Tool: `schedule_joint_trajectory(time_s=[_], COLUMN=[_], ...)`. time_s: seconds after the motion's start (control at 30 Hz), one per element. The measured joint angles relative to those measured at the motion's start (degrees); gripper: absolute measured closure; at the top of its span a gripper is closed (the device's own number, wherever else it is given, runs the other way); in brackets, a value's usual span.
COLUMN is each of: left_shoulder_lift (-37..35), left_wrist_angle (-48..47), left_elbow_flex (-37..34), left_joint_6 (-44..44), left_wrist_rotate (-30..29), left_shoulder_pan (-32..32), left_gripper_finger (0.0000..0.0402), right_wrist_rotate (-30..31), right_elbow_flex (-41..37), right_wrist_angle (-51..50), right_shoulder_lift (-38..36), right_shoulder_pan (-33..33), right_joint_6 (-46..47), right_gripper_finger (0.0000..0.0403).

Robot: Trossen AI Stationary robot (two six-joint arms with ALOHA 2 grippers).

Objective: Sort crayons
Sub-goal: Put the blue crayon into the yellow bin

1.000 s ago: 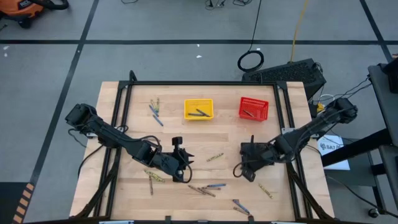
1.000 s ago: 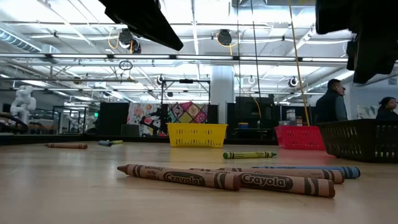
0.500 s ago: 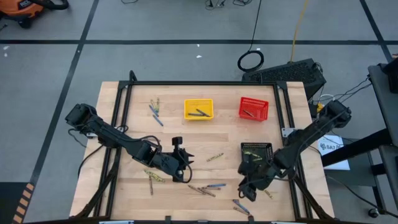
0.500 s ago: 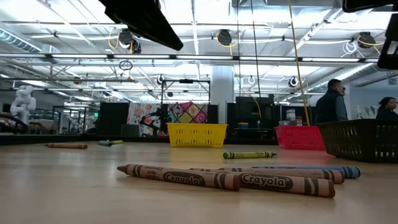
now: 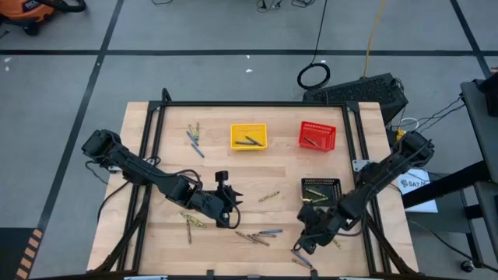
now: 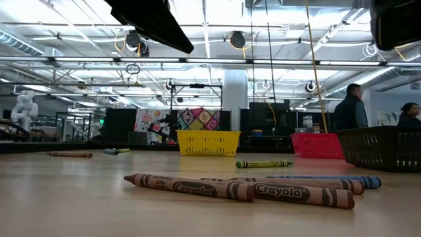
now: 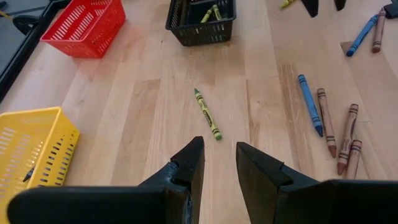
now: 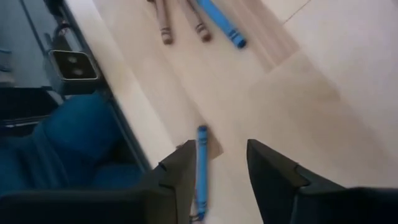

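Crayons (image 5: 259, 234) lie scattered over the table (image 5: 156, 225), with some already sorted: a couple in the yellow basket (image 5: 248, 137), one in the red basket (image 5: 317, 136), and yellow-green ones in the black basket (image 5: 320, 189). A loose yellow-green crayon (image 7: 207, 114) rests on bare wood between the two arms, a brown and blue cluster sits near the front edge, and several more crayons (image 5: 193, 137) lie near the back left.

The right gripper (image 5: 305, 243) has swung away from the black basket, where it hung a second ago, down to the front edge of the table. It now hovers over a blue crayon (image 8: 201, 168) and a brown one beside it. Its fingers (image 8: 273, 171) have spread wider in that time and stand apart with nothing between them; the blue crayon shows just inside one finger, not gripped.

This looks like the end of a drop-off and the start of the next pick, probably the blue crayon.

The left gripper (image 5: 224, 210) has not moved; it waits near the middle of the table, fingers slightly parted and empty.
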Motion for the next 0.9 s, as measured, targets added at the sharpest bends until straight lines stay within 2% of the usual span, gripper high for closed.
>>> schedule_joint_trajectory(time_s=[0.2,0.53,0.73,0.9], left_shoulder_lift=[0.0,0.0,0.0,0.0], left_wrist_angle=[0.0,0.0,0.7,0.6], left_elbow_flex=[0.0,0.0,0.0,0.0], left_joint_6=[-0.5,-9.0,-9.1,-9.0], left_wrist_rotate=[0.0,0.1,1.5,2.5], left_shoulder_pan=[0.0,0.0,0.0,0.0], left_gripper_finger=[0.0303,0.0303,0.0303,0.0303], right_wrist_rotate=[0.0,0.0,2.2,3.0], right_elbow_flex=[0.0,0.8,11.4,26.2], right_wrist_angle=[4.7,6.7,5.5,-9.6], right_shoulder_lift=[0.0,0.0,1.8,9.4], right_shoulder_pan=[2.2,2.3,1.6,1.6], right_joint_6=[4.7,5.4,-4.8,-9.8], right_gripper_finger=[0.0272,0.0275,0.0275,0.0275])
